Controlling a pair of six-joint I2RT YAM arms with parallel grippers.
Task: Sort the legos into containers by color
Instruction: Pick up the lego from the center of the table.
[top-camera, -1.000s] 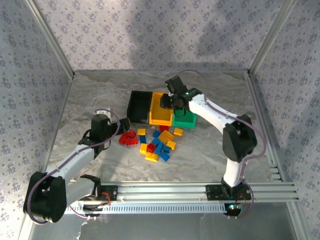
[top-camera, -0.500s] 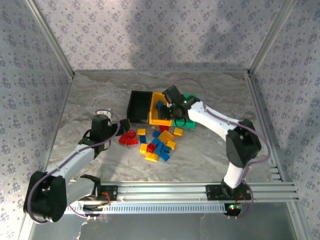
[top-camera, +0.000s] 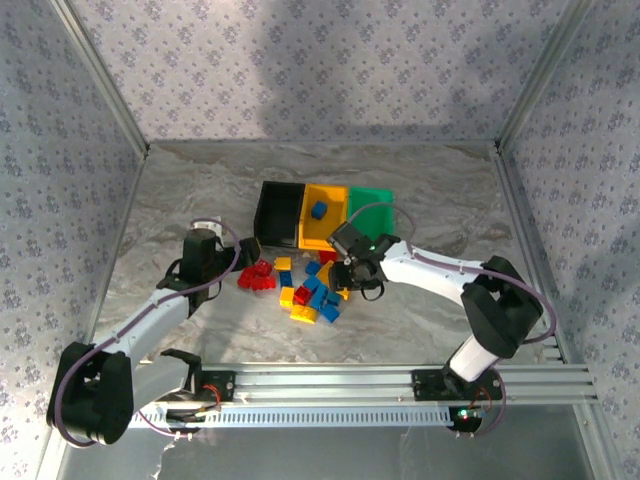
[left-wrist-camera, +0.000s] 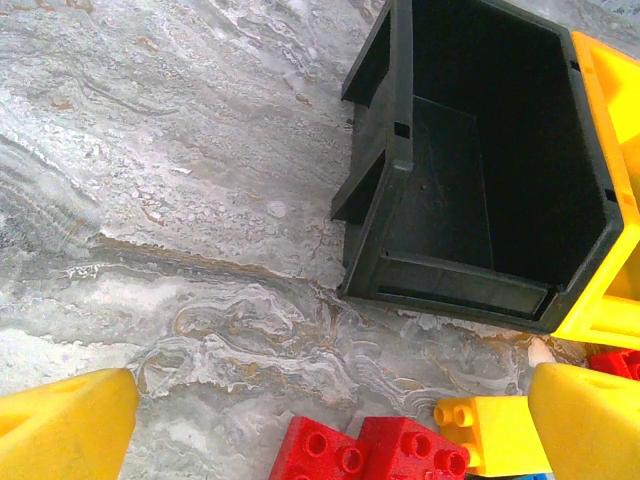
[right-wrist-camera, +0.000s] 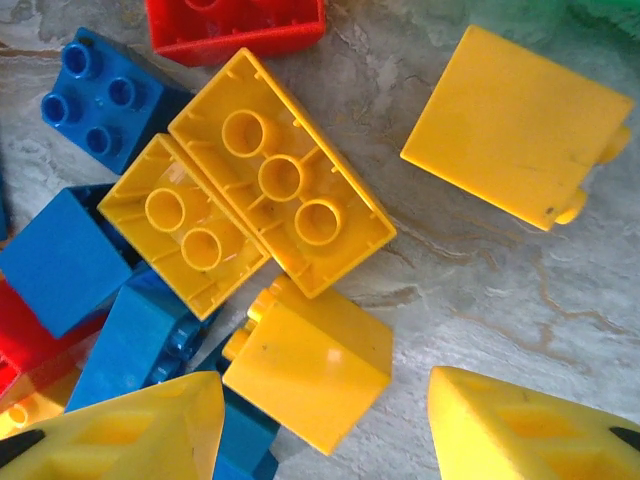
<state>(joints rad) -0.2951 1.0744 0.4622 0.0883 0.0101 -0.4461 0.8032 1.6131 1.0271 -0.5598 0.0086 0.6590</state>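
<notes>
Bins: black bin (top-camera: 278, 212), yellow-orange bin (top-camera: 327, 190) and green bin (top-camera: 372, 203) stand in a row.
Lego pile (top-camera: 310, 290): just in front of the yellow-orange bin.
Right gripper (right-wrist-camera: 325, 425): fingers apart, empty, over that pile.
Left gripper (left-wrist-camera: 320, 440): fingers apart, empty, left-front of that bin.
Yellow brick (right-wrist-camera: 305, 375): I'd centre on it and pinch its flat sides, clear of the blue bricks (right-wrist-camera: 140, 345).

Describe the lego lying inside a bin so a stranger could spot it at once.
On the marble table three bins stand in a row: black bin, yellow-orange bin, green bin. Look in the middle one. The blue brick there lies alone, apart from the loose pile nearer the arms.
</notes>
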